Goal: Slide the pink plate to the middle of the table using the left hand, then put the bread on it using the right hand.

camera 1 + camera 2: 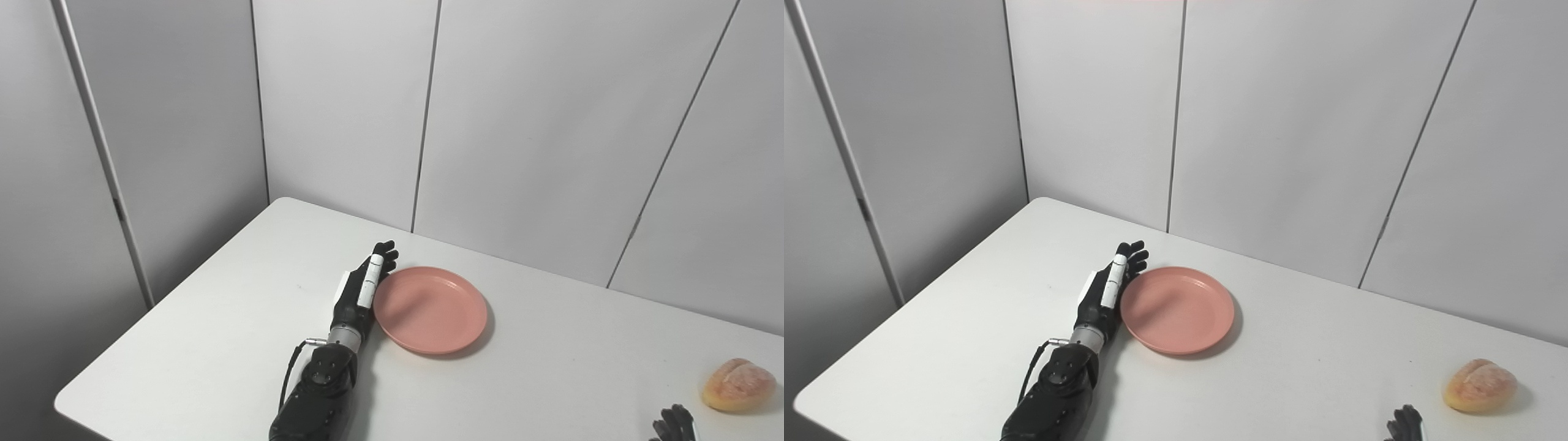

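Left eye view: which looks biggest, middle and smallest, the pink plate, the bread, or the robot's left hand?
1. pink plate, clearly the largest.
2. left hand, long but narrow, its fingers stretched along the plate's left rim.
3. bread, the smallest, though it lies nearer the camera.

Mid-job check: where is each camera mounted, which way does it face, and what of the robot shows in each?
Left eye view: on the head, looking down across the white table toward the grey wall panels; shows the left hand edge-on against the round pink plastic plate, plus the right hand only as fingertips at the bottom edge.
Right eye view: beside it, facing the same way, scene shifted leftward; same forearm and fingertips.
Shared: plate, golden bread roll, both hands.
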Robot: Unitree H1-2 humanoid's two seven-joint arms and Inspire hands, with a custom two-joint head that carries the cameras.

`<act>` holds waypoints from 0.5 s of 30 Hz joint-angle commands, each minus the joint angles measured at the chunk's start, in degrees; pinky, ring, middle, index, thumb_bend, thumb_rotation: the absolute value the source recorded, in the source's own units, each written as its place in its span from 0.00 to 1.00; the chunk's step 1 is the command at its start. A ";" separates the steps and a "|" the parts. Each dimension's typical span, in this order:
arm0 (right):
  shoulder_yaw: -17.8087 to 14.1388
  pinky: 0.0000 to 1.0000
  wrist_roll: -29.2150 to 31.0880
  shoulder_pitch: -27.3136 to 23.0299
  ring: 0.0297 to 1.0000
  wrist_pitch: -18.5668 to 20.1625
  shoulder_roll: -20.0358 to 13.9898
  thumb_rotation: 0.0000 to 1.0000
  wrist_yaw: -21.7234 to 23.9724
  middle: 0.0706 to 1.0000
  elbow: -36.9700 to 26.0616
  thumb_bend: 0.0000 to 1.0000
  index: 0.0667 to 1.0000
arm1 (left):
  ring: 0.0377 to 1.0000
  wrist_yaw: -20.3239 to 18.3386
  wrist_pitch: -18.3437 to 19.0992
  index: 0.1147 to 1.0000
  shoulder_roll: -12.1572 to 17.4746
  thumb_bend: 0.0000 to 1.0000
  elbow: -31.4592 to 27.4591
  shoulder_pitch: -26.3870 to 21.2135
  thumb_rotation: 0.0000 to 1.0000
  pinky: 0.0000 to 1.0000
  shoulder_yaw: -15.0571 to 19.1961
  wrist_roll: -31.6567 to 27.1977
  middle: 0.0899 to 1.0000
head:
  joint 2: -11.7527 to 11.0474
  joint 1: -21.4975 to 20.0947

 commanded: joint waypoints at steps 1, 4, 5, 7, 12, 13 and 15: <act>0.29 1.00 0.50 -0.15 1.00 0.59 0.61 0.82 -0.23 1.00 -1.94 0.58 1.00 | 0.90 -1.25 -0.13 0.84 -0.72 0.75 -2.30 -2.38 1.00 0.93 -0.90 0.54 0.88 | 0.64 -1.49; 0.63 1.00 -1.13 0.06 1.00 1.43 0.87 0.83 -0.88 1.00 -3.02 0.55 1.00 | 0.91 -1.74 1.08 0.84 -1.56 0.76 -3.67 -2.11 1.00 0.94 -1.26 0.22 0.88 | 1.57 -4.20; 0.74 1.00 -1.36 0.15 1.00 1.88 1.06 0.84 -1.10 1.00 -3.41 0.55 1.00 | 0.91 -1.97 1.27 0.84 -1.74 0.76 -4.03 -1.99 1.00 0.94 -1.33 0.16 0.88 | 1.85 -5.09; 0.92 1.00 -1.64 0.30 1.00 2.42 1.30 0.82 -1.32 1.00 -4.01 0.56 1.00 | 0.91 -2.25 1.45 0.84 -1.96 0.76 -4.28 -1.86 1.00 0.94 -1.42 0.24 0.88 | 2.08 -6.07; 1.20 1.00 -3.76 0.49 1.00 0.41 1.80 0.77 -2.28 0.99 -3.39 0.54 1.00 | 0.91 -3.91 1.99 0.84 -2.26 0.75 -5.18 -1.20 1.00 0.93 -1.71 -0.38 0.89 | 3.62 -12.37; 1.27 1.00 -4.12 0.53 1.00 0.46 1.97 0.76 -2.46 0.99 -3.46 0.54 1.00 | 0.91 -4.30 2.09 0.85 -2.32 0.75 -5.31 -1.09 1.00 0.94 -1.67 -0.65 0.89 | 3.62 -12.37; 1.46 1.00 -5.44 0.46 0.98 -0.06 2.46 0.76 -3.18 0.98 -3.16 0.55 1.00 | 0.91 -4.93 2.33 0.87 -2.43 0.74 -5.50 -0.81 1.00 0.94 -1.65 -0.92 0.89 | 4.12 -13.79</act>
